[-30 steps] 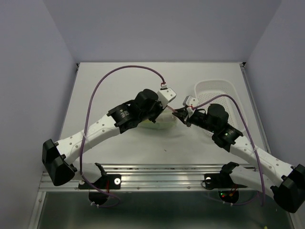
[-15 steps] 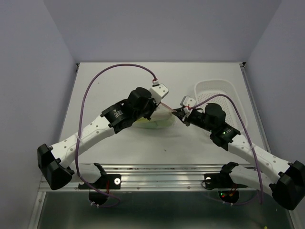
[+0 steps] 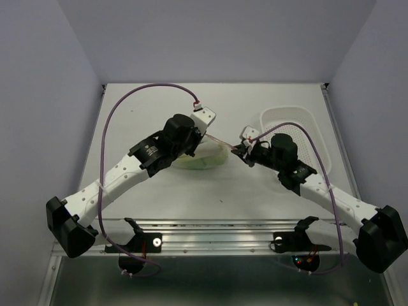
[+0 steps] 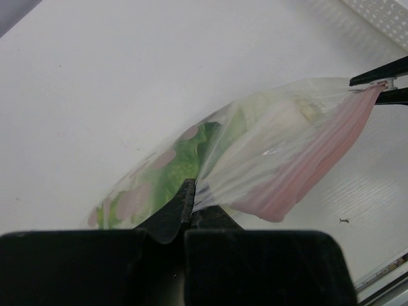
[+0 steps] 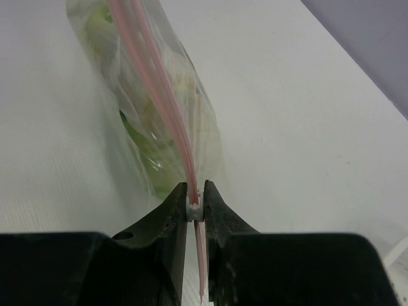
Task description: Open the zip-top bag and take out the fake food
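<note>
Top external view, and both arms are angled in toward the middle of the white table (image 3: 159,102). Between them is the clear, crinkly plastic zip-top bag (image 3: 203,158). Its body hangs above the surface, left of the white perforated plastic basket (image 3: 299,113) and apart from it. A thin pink line runs between the two wrists: that's the top edge, pulled taut!

Over to the left wrist camera. The black left gripper (image 4: 193,203) has its jaws pressed together on a fold of clear plastic at the near end of the bag, just beside the pink-red zipper strip (image 4: 312,159). From there the strip runs away up to the right. At its far corner, the other arm's black fingertips (image 4: 390,69) clamp it. Inside the bag you can see the fake food (image 4: 185,153), dark green leafy pieces with something paler green behind, pushed toward the lower left. Faint pink blotches on the plastic partly hide them.

Now the right wrist camera. The black right gripper (image 5: 196,207) is pinching the zipper strip itself, with the little white slider tab squeezed between the jaws. The strip runs straight away from the lens, its two pink tracks lying close together. Green shapes show through the film below it, and whether the seal has parted anywhere can't be told from here.
</note>
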Robot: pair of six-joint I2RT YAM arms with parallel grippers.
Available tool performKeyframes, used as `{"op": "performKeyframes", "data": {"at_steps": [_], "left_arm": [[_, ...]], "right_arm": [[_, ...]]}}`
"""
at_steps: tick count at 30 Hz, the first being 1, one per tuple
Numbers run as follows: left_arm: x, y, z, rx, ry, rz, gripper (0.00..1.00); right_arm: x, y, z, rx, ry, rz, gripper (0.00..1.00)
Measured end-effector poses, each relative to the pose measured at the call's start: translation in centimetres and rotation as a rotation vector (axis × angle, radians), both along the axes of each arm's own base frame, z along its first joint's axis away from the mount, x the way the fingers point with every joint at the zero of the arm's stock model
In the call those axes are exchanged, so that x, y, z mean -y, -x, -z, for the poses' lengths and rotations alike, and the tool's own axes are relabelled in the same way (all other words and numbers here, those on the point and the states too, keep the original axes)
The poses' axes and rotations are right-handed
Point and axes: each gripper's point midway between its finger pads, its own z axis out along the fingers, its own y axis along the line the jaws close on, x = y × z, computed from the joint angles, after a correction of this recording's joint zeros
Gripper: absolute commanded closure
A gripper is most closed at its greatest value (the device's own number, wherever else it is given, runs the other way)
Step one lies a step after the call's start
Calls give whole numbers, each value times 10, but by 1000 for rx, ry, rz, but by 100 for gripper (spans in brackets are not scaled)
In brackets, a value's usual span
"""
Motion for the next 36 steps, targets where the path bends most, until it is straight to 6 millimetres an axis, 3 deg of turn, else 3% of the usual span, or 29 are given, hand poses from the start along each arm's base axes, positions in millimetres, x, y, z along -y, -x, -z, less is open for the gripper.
{"op": "performKeyframes", "data": {"at_steps": [8, 16, 23, 27, 30, 33, 35, 36], "left_arm": [[-15, -11, -2, 8, 3, -68, 100], [-34, -24, -4, 21, 3, -161, 100], [-36, -24, -5, 23, 8, -166, 100], [-36, -24, -5, 15, 20, -159, 100], [-30, -21, -3, -4, 42, -135, 100], [-21, -15, 2, -25, 62, -116, 100], [-15, -10, 8, -39, 69, -110, 100], [-10, -6, 13, -50, 69, -106, 100]], "right_arm": [[18, -21, 35, -97, 33, 29, 93], [25, -31, 57, -162, 52, 40, 94], [22, -43, 57, -172, 55, 45, 93], [21, -47, 52, -164, 51, 46, 87], [22, -51, 51, -167, 50, 53, 79], [22, -55, 52, -188, 46, 64, 57], [23, -56, 53, -208, 37, 79, 29], [24, -56, 54, -220, 30, 84, 21]]}}
